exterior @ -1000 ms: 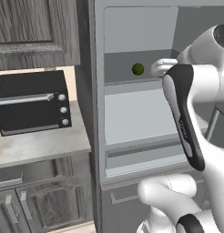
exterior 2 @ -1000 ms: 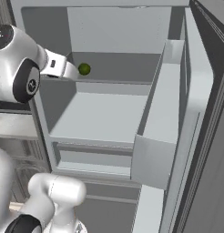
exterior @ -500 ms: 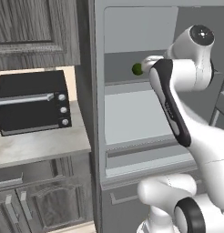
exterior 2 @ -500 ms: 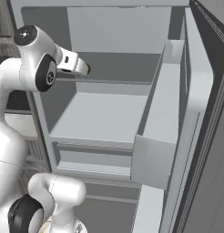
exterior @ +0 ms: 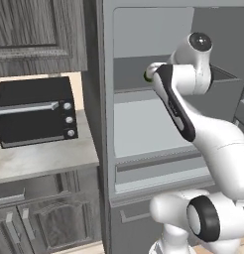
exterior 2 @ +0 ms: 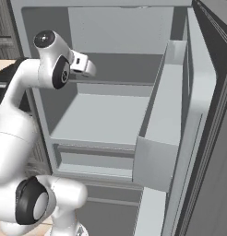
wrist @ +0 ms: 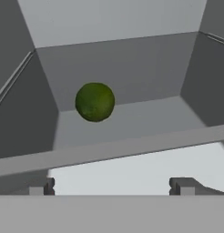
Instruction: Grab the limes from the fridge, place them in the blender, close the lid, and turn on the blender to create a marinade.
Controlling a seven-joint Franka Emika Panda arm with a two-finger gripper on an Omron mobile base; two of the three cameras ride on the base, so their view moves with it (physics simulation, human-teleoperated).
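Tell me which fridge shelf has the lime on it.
The upper shelf: the lime sits on it, left of centre in the hand view, ahead of the open pincer. The lower shelf beneath shows no fruit.

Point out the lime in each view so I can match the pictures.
Left base view: the lime is a green sliver at upper centre, on the upper fridge shelf.
Right base view: the pincer stands in front of that spot on the same shelf.
Hand view: left of centre, on the shelf beyond the open pincer's tips.
Shared landmark: the upper fridge shelf.
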